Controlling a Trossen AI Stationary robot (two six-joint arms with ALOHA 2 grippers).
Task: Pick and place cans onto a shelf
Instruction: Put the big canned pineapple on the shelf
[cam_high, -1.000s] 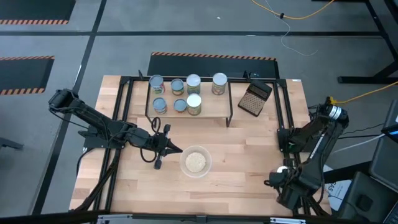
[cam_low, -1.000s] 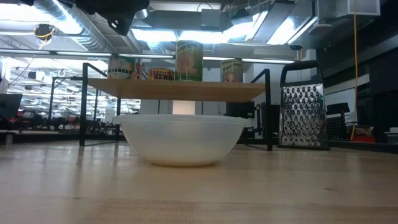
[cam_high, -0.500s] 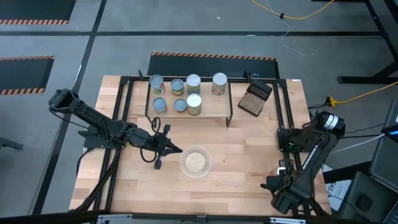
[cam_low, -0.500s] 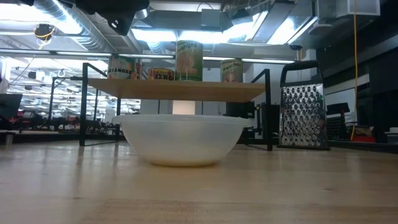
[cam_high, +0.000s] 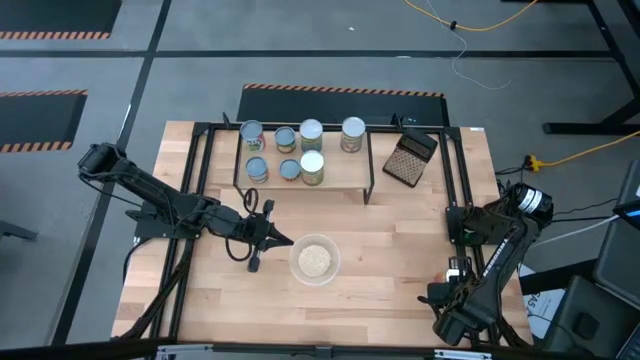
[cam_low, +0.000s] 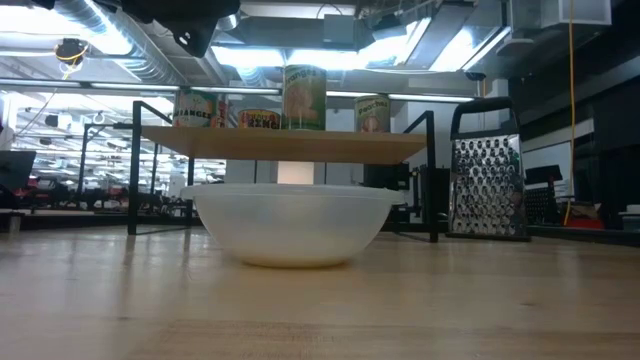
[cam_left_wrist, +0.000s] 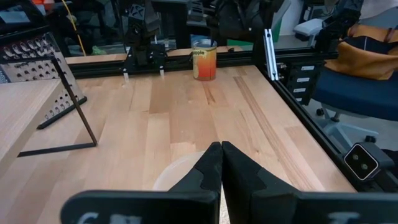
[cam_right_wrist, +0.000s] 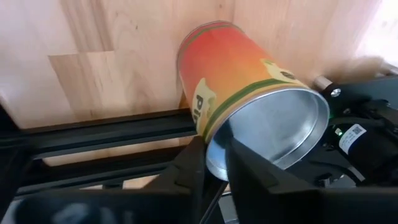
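A: Where are the cans sitting?

B: Seven cans (cam_high: 298, 151) are standing on the shelf (cam_high: 340, 174) toward twelve o'clock of the table (cam_high: 400, 250) in the high view: four along the back edge, three in front of them. In the low view the shelf (cam_low: 290, 144) is showing four of those cans (cam_low: 304, 97) above the bowl (cam_low: 291, 222).

A: And the eighth?

B: The orange can (cam_right_wrist: 249, 84) is sitting right in front of the right gripper (cam_right_wrist: 214, 163), down at the table's five o'clock corner. The left wrist view is catching the same orange can (cam_left_wrist: 204, 59) upright by the black frame rail (cam_left_wrist: 205, 55) at the far edge of the table.

A: What are the right fingers doing?

B: In the right wrist view they are closing on the orange can's rim, one finger (cam_right_wrist: 186, 171) outside the wall and the other over the silvery end. In the high view the right gripper (cam_high: 455, 277) is mostly hidden under its own arm.

A: And the left side?

B: The left gripper (cam_high: 283, 240) is hanging at about nine o'clock of the bowl (cam_high: 315, 259), just beside it. Its fingers (cam_left_wrist: 208, 168) are pressed tight together with nothing between them.

A: Anything else on the table?

B: A grater (cam_high: 410, 159) is standing at three o'clock of the shelf, and in the low view the grater (cam_low: 488, 185) is standing to the right of the shelf legs.
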